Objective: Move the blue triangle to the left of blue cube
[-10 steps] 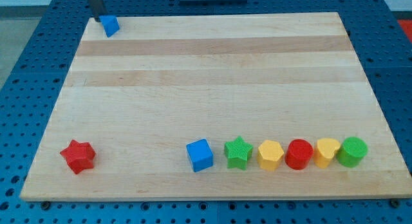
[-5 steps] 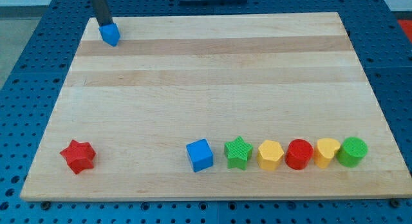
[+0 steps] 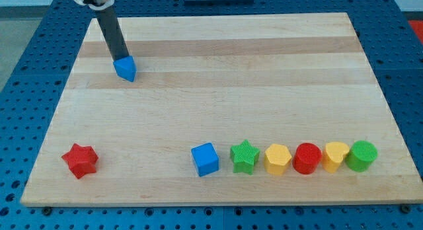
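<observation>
My tip (image 3: 119,58) is touching the blue triangle's (image 3: 125,69) top edge near the wooden bench's (image 3: 218,84) top-left corner. The blue cube (image 3: 205,159) is sitting near the bottom edge, heading a row. The red star (image 3: 80,160) is lying bottom-left, well apart.

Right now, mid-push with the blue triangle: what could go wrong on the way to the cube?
1. My tip meets the blue triangle at its top-left edge. An angled face like that could let it pivot or slip off sideways over the long run still ahead.
2. The target spot sits beside the blue cube, first in a tight row with the green star. Overshoot could knock the cube into its neighbours.
3. Drifting toward the view's left might bring it into the red star.
</observation>
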Controlling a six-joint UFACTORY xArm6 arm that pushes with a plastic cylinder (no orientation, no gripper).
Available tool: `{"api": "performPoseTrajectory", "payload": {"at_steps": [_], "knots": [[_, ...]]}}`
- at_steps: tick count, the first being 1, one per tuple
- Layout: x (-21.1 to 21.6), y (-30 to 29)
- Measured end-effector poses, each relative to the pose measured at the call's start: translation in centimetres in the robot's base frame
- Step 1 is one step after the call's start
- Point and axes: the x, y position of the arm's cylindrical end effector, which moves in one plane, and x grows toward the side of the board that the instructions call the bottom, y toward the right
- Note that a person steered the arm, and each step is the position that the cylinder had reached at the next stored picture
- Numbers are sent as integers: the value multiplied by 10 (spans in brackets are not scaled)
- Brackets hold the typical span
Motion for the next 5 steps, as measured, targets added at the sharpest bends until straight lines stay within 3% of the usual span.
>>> {"api": "performPoseTrajectory", "payload": {"at_steps": [3,5], "knots": [[57,16],[62,53]]}}
